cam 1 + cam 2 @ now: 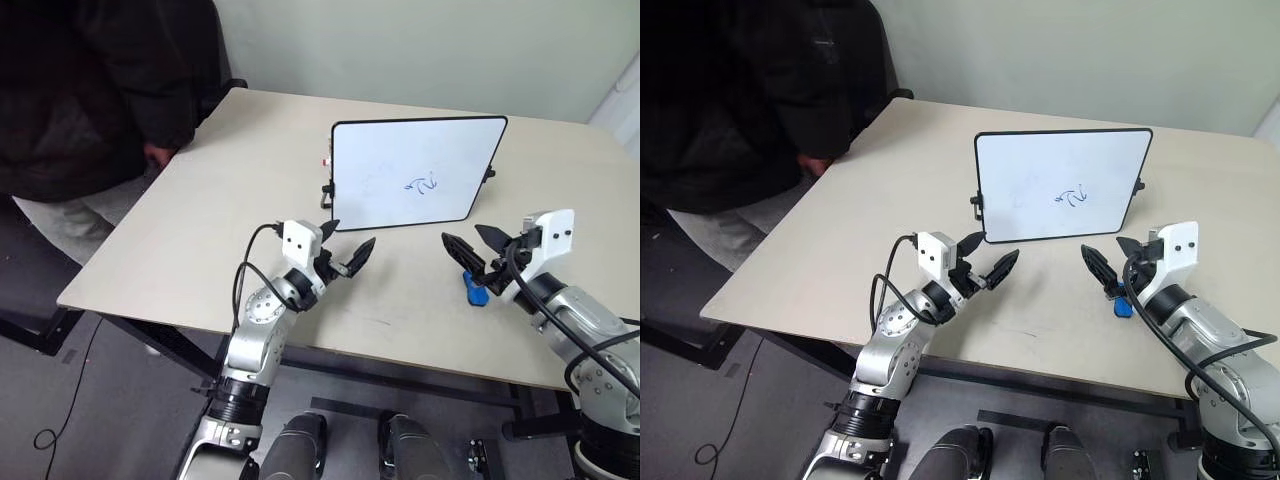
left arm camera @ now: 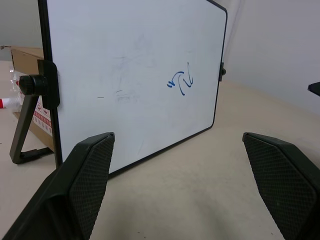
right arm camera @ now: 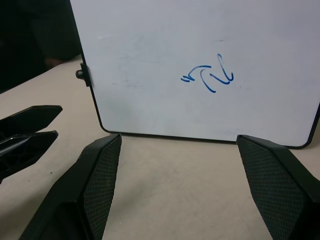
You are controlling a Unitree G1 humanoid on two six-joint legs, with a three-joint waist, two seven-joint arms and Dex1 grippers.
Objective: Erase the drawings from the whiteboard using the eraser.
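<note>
The right end effector (image 1: 478, 247) is hovering released, empty, just above the blue eraser (image 1: 474, 288) lying on the tabletop (image 1: 180, 230) at lower right. It should be descending squarely over the block before clenching. The left end effector (image 1: 345, 253) is waiting released below the upright whiteboard (image 1: 380, 160), whose drawings (image 1: 423, 184) are sitting right of centre.

Lab: bare test table (image 1: 180, 240), cables (image 1: 60, 420)
</note>
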